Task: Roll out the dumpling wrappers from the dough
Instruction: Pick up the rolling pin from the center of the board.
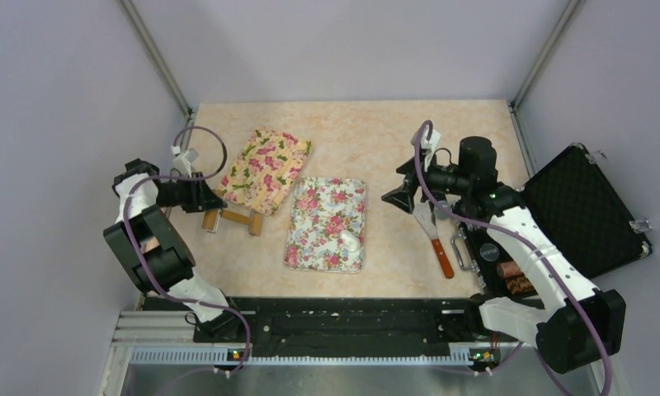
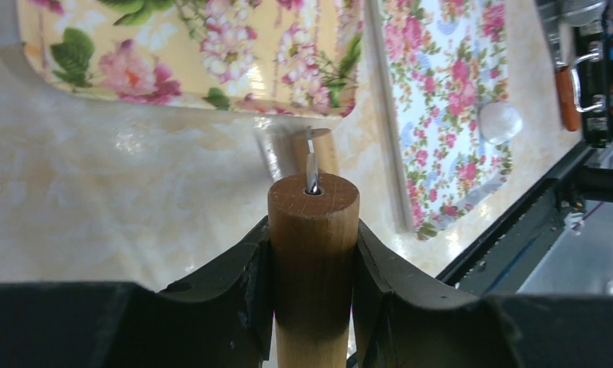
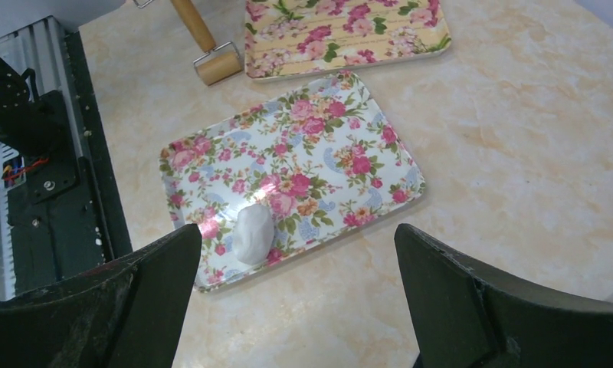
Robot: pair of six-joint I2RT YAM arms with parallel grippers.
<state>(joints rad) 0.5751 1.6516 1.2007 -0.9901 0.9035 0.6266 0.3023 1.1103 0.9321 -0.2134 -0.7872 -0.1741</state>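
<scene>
A white lump of dough (image 1: 350, 241) lies near the front right corner of the white floral tray (image 1: 322, 206). It also shows in the right wrist view (image 3: 254, 234) and the left wrist view (image 2: 500, 123). No dumpling wrappers are in view. A wooden roller (image 1: 232, 219) lies on the table left of that tray. My left gripper (image 1: 211, 198) is shut on its large cylinder, with both jaws pressed against the wood. My right gripper (image 1: 397, 196) hangs open above the table to the right of the tray, its fingers (image 3: 472, 307) wide apart with nothing between them.
A yellow floral tray (image 1: 265, 169) sits behind the roller. A scraper with an orange handle (image 1: 436, 239) lies to the right of the white tray. An open black case (image 1: 582, 210) stands at the right edge. The black rail (image 1: 335, 318) runs along the front.
</scene>
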